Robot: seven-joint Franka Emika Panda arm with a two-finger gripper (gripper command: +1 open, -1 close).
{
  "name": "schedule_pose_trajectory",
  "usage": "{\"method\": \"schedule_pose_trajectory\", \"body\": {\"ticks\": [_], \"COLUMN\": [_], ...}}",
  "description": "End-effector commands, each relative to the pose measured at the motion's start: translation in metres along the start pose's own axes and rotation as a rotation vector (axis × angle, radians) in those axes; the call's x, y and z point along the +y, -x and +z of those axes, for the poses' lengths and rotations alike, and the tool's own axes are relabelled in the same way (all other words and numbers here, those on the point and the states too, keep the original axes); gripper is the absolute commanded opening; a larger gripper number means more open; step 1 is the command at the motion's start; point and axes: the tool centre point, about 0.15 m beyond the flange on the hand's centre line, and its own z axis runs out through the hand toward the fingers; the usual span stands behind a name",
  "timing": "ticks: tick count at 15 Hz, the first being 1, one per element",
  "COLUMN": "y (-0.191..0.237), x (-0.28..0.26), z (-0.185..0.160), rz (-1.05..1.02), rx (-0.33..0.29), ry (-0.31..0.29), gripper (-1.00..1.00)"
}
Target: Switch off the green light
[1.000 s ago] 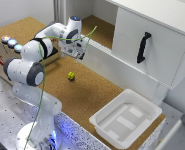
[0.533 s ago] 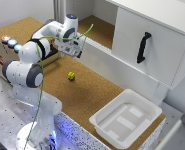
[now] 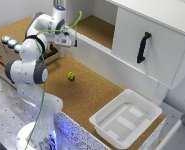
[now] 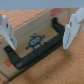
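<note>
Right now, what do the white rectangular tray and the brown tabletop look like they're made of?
The white rectangular tray looks like moulded plastic: smooth, slightly glossy, with rounded corners and a thin rim. The brown tabletop looks like cork or particle board: speckled, matte and grainy, though the blur leaves it open.

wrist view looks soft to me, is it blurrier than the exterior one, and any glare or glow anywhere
Wrist view: soft all over, the open gripper and the wooden box smeared at their edges. Exterior view: sharper but still grainy; the white tray is bright and nearly washed out, a blue glow sits at the robot's base, and the buttons are tiny, colours hard to tell.
</note>
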Motion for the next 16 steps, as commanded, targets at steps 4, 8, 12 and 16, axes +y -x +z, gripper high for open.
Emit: {"method": "schedule_pose_trajectory", "body": {"ticks": [4,8,12,16], "y": [-0.024,-0.032,-0.047,-0.056], "x": [-0.089,-0.136,-0.166,-0.186], "z": [-0.021,-0.028,-0.028,-0.017], "rz": [-0.500,-0.547,-0.490,-0.332], "rx": [-0.205,-0.084,-0.021,0.080], "ry": [0.001,0.008,-0.040,-0.017], "gripper": [1.00,1.00,1.00,-1.00]}}
